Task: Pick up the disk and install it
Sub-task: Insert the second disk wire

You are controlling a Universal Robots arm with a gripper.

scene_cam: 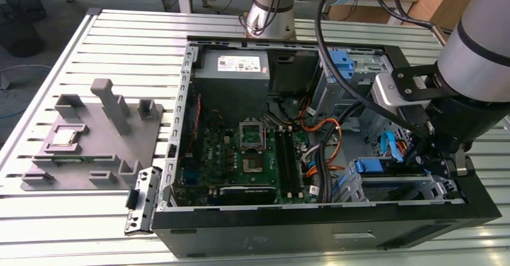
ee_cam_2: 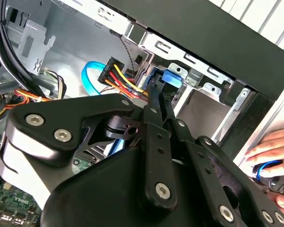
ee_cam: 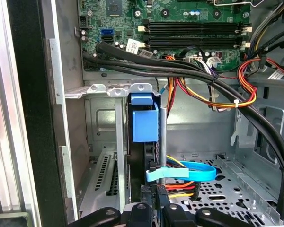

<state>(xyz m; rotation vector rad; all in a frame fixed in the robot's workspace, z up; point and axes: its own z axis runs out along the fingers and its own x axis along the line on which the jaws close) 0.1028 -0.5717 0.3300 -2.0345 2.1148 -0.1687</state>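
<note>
While the disk (ee_cam: 144, 124) stands in the case's (scene_cam: 319, 230) drive cage (ee_cam: 109, 142), the gripper (ee_cam: 154, 210) looks nearly closed, not empty.

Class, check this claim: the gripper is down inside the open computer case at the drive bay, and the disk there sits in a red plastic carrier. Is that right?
Not quite. The carrier on the disk is blue, not red, as the first wrist view shows. The rest holds: the gripper is down inside the open computer case at the drive bay.
</note>
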